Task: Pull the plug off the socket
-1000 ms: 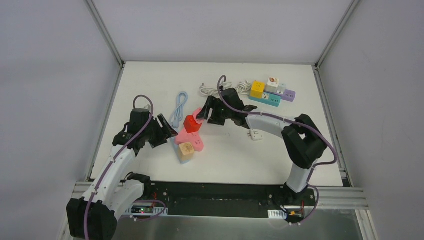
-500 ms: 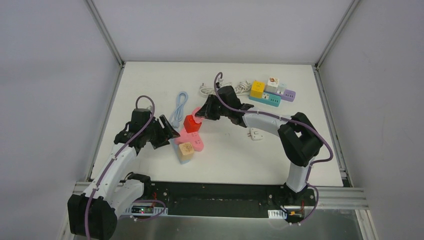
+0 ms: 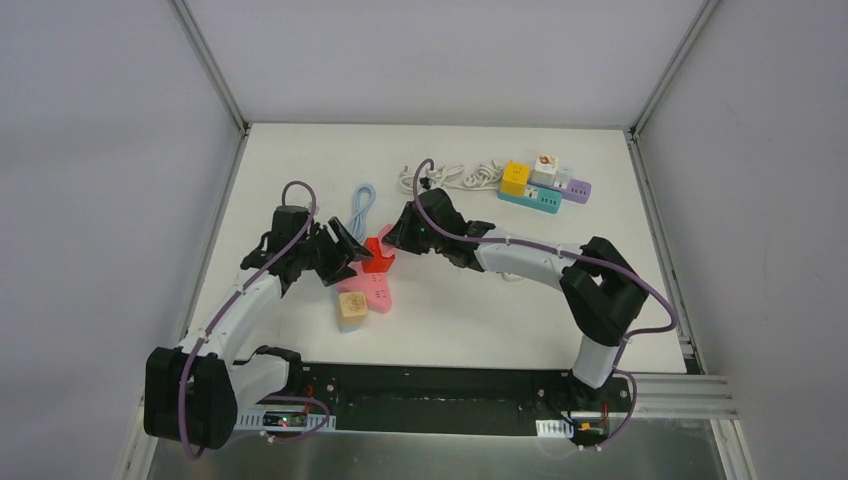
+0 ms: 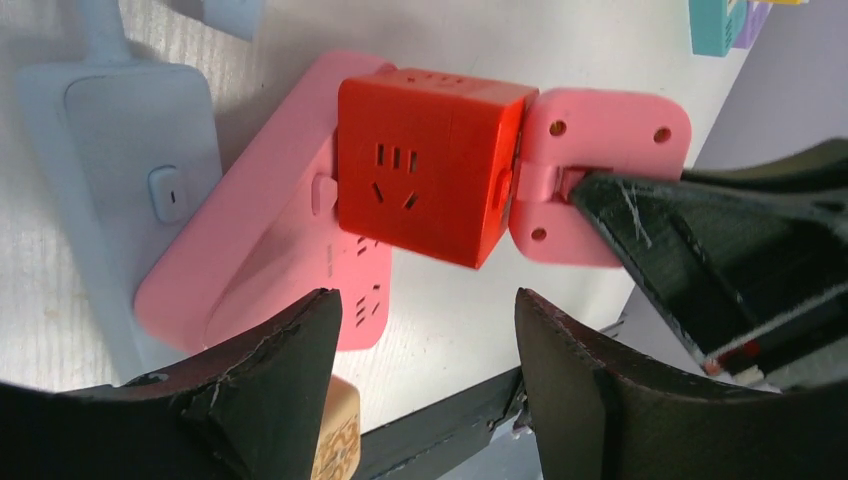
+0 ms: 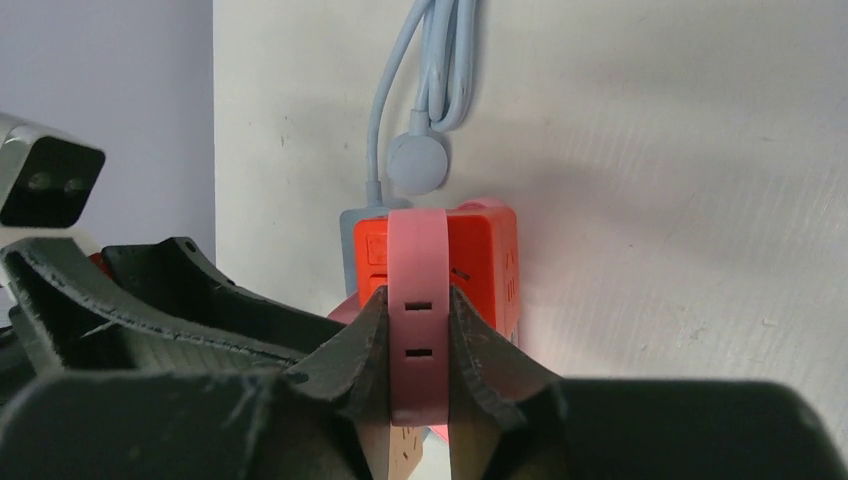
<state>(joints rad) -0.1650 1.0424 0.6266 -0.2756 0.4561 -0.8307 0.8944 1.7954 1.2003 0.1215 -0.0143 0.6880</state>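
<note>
A red cube socket stands plugged into a pink power strip, which lies on the white table. A flat pink plug with two slots sits against the cube's side. My right gripper is shut on this pink plug, one finger on each flat face, with the red cube just beyond. From above, the right gripper is at the cube's far right. My left gripper hangs open over the strip's near end with nothing between its fingers, and from above the left gripper is just left of the cube.
A tan cube sits on a light blue strip's near end. This strip lies beside the pink one, its coiled blue cable behind. White cable and a cluster of coloured sockets lie at the back right.
My right gripper moved left and shut on the pink plug. The pink strip and the cubes slid left and nearer. My left gripper came forward to the cube's left.
</note>
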